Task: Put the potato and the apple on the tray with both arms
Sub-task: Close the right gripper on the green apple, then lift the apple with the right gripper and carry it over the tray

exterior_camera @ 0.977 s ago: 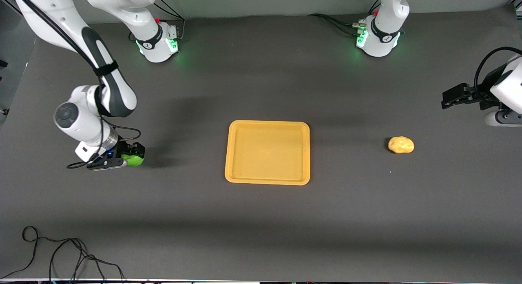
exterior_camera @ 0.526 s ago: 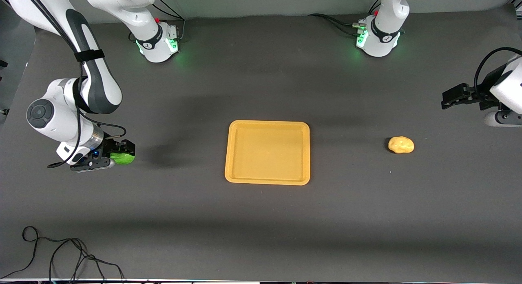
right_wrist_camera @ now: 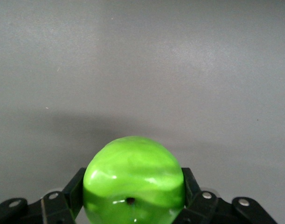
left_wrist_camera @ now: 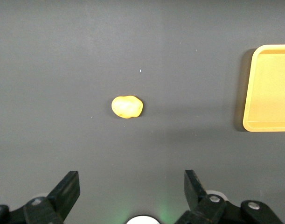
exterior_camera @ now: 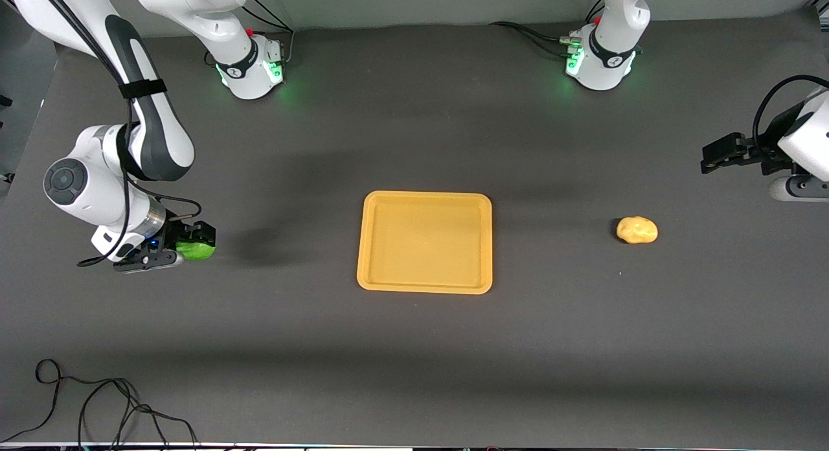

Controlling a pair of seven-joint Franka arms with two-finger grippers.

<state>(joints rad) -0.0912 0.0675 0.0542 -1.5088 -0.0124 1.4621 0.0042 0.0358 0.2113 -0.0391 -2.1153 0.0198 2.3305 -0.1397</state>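
Apple [exterior_camera: 196,250], glossy, round, likely slippery, is clamped across its middle by the right end effector [exterior_camera: 188,246] over worktop [exterior_camera: 414,347], well apart from tray [exterior_camera: 424,197]. Potato [exterior_camera: 636,230] lies toward the left arm's end; left end effector [left_wrist_camera: 132,191] waits, spread wide.

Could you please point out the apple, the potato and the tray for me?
apple [right_wrist_camera: 133,179], right wrist view, on its glossy middle.
potato [exterior_camera: 636,230], front view, on its middle.
tray [exterior_camera: 424,195], front view, on its rim.

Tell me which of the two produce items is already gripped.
The round glossy green apple, clamped in the right pincer; the lumpy pale yellow potato lies free on the table.
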